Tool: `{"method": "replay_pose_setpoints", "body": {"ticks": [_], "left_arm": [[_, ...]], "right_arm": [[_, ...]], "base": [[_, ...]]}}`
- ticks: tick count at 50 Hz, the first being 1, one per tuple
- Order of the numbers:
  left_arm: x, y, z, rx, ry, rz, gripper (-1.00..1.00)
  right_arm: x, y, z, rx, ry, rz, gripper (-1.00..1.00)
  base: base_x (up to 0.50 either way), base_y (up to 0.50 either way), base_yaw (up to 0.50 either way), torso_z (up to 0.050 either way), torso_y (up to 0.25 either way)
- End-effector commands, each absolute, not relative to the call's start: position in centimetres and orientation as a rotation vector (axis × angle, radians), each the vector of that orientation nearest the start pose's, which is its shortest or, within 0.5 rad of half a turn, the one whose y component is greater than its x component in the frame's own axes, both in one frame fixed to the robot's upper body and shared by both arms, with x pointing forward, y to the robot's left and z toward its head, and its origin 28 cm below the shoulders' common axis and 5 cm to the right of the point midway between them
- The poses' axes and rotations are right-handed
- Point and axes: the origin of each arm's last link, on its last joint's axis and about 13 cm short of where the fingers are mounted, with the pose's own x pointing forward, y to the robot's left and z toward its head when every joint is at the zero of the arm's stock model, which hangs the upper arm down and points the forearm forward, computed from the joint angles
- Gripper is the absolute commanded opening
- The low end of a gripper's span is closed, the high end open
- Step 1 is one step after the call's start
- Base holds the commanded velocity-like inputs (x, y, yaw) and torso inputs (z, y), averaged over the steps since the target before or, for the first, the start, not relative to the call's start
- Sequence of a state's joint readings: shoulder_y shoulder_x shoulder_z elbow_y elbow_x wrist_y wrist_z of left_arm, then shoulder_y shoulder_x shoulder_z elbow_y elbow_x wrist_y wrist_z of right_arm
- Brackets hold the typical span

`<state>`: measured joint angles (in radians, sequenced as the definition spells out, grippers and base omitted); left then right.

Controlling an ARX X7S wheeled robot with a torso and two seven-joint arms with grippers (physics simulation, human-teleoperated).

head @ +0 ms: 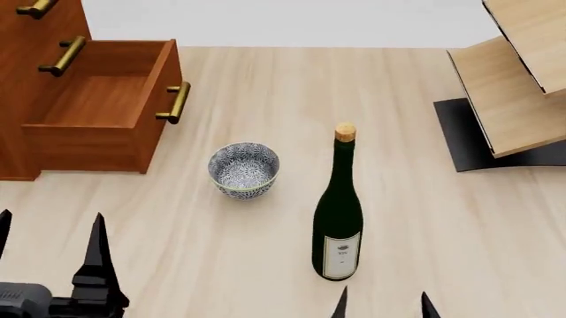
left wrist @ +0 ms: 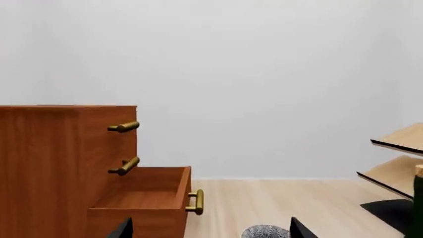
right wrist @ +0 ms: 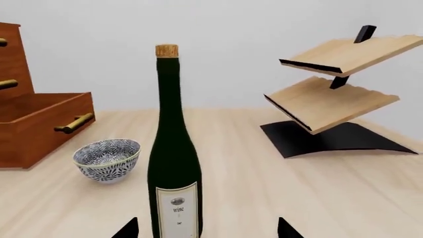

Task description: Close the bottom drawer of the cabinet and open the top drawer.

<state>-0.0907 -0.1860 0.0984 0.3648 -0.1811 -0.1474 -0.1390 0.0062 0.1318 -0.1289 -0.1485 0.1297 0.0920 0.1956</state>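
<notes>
Head view shows our left gripper point(head: 49, 228) with fingers spread, the bottom drawer point(head: 102, 109) pulled out of the cabinet point(head: 22, 86) well ahead of them. Our right gripper point(head: 382, 301) is parted too, just in front of the wine bottle point(head: 339, 212); the top drawer point(left wrist: 99, 126) sits closed.

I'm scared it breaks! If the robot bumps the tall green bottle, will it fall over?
Probably, yes. The wine bottle stands upright, tall on a narrow base, so a bump near its cork could tip it. It looks like smooth glass, likely slippery and breakable, and may roll once down.
</notes>
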Motion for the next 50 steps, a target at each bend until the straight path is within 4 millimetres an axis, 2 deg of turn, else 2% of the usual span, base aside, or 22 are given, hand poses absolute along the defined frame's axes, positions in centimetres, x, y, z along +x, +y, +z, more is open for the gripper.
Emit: {"method": "replay_pose_setpoints", "body": {"ticks": [1,14,25,39,45,50], "left_arm": [[22.7,22.1,14.8,0.017,-0.42,-0.026,1.0],[22.9,22.6,18.5,0.044,-0.52,-0.041,1.0],[23.3,23.0,21.1,0.039,-0.583,-0.038,1.0],[23.2,23.0,23.6,0.044,-0.644,-0.05,1.0],[23.1,23.0,23.8,0.053,-0.652,-0.055,1.0],[22.9,22.9,23.8,0.022,-0.627,-0.054,1.0]], "right_arm": [[20.8,-9.9,5.7,0.013,-0.072,-0.06,1.0],[20.5,-10.7,11.1,0.008,-0.133,-0.062,1.0],[21.1,-11.6,13.5,-0.022,-0.175,-0.082,1.0],[21.5,-12.1,15.8,-0.042,-0.212,-0.071,1.0],[21.3,-12.1,15.9,-0.039,-0.22,-0.068,1.0],[21.2,-11.8,15.3,-0.053,-0.193,-0.056,1.0]], "base": [[0.0,0.0,0.0,0.0,0.0],[0.0,0.0,0.0,0.0,0.0],[0.0,0.0,0.0,0.0,0.0],[0.0,0.0,0.0,0.0,0.0],[0.0,0.0,0.0,0.0,0.0],[0.0,0.31,0.0,0.0,0.0]]}}
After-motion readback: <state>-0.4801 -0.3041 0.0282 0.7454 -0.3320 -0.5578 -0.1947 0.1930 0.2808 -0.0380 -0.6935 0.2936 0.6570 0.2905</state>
